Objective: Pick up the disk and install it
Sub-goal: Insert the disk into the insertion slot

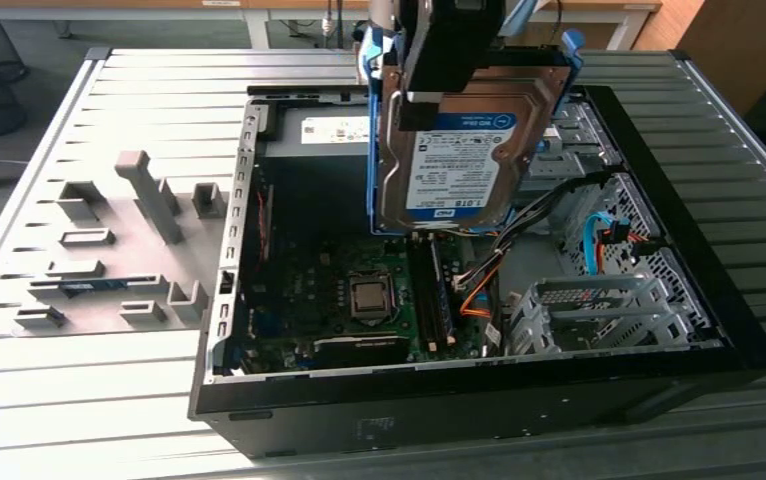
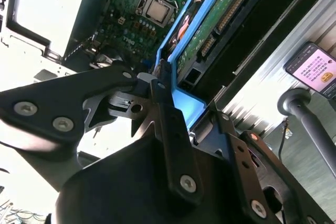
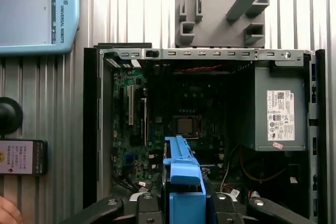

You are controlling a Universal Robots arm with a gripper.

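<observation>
I've got the fingers clenched on the disk by its blue rails. It hangs on end above the open computer case, long axis pointing straight down into the case (label toward the exterior view), apparently clear of the circuit board.

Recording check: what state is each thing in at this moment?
disk: lifted, hanging roughly upright over the computer case, not yet installed.
pincer: shut on the disk at its blue rails.
computer case: lying on its side on the table, side panel off, board exposed.
</observation>
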